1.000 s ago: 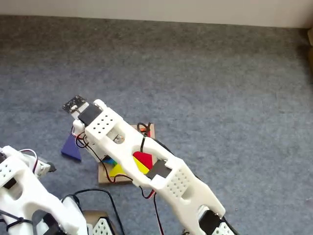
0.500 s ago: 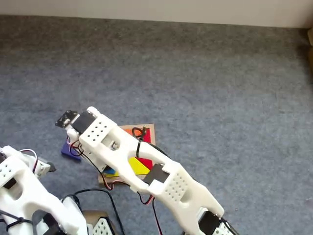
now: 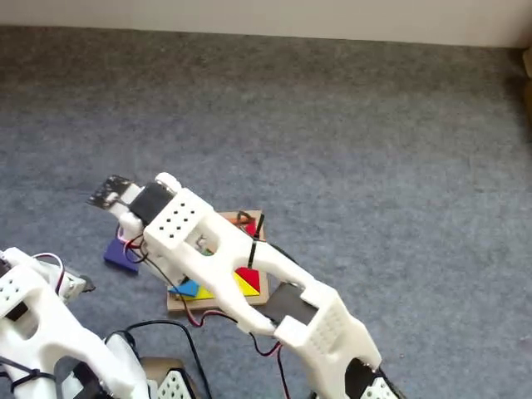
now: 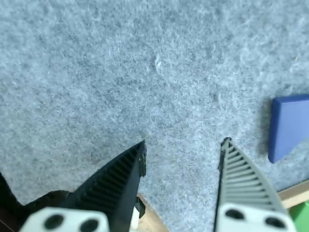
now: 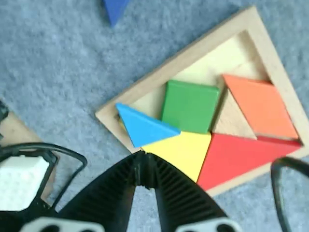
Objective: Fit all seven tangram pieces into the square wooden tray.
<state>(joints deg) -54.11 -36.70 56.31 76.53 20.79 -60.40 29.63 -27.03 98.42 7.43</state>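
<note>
**While my right arm (image 3: pixel 187 224) backs off, the dark blue piece (image 3: pixel 121 256) still lies outside the tray (image 5: pixel 188 60)**

Half a second ago that arm had dipped low over the tray's edge by the light blue piece. Now its wrist has come up and swung slightly back, and the high view shows more of the tray's contents. The dark blue piece lies where it lay a second ago, flat on the grey counter (image 3: pixel 349 141), near the tray but clear of its rim.

The right tool (image 5: pixel 146 159) is pinched together with nothing in it, hovering by the tray's edge next to the yellow piece (image 5: pixel 181 150). The left tool (image 4: pixel 183 145) hangs spread wide over bare counter.

I judge that the pass picked up nothing. Green (image 5: pixel 190 106), light blue (image 5: pixel 145 128), yellow, red (image 5: pixel 236 157) and orange (image 5: pixel 260 106) sit in the tray. Bare wood shows between them, so dark blue has yet to be fetched.
</note>
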